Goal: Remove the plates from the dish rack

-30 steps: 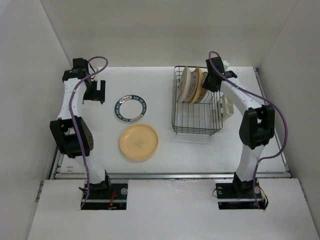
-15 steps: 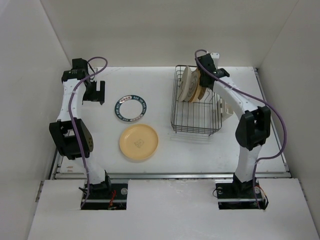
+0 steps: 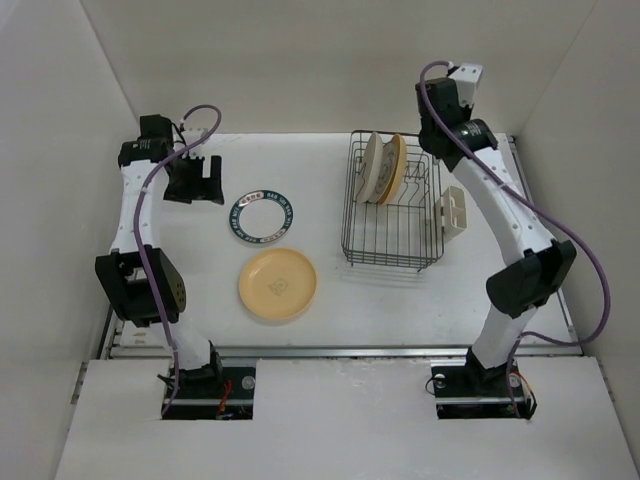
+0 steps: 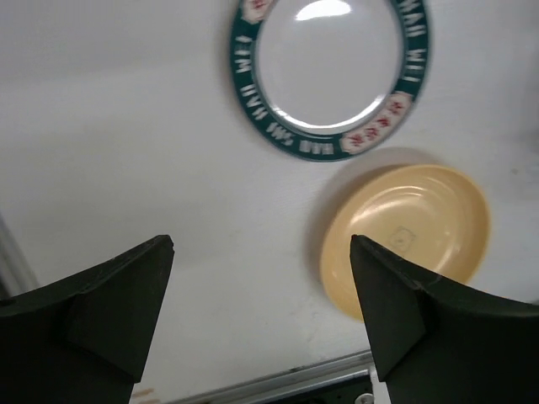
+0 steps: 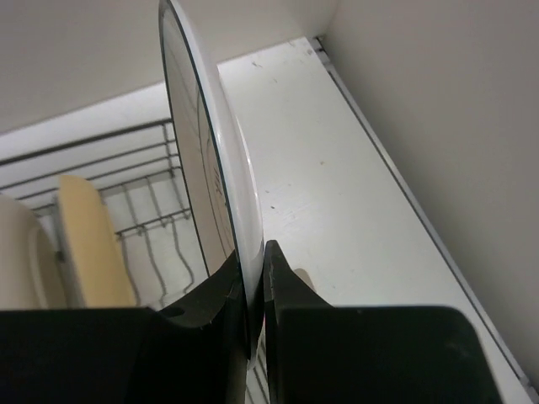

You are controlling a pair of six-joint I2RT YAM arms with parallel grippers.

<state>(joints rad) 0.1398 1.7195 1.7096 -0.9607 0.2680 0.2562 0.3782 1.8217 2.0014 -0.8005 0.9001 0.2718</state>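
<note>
My right gripper is shut on the rim of a white plate with a dark rim ring, held upright and edge-on, high above the back right of the dish rack; the gripper hides the plate from above. A cream plate and a yellow plate stand upright in the rack's back, also in the right wrist view. A white dark-rimmed plate and a yellow plate lie flat on the table. My left gripper is open and empty, left of them.
The white caddy hangs on the rack's right side. The enclosure walls stand close behind and to the right of the raised right arm. The table's metal front edge shows under the left gripper.
My right gripper has lifted the white plate up out of the rack and back toward the rear wall. The left gripper has shifted slightly right.
</note>
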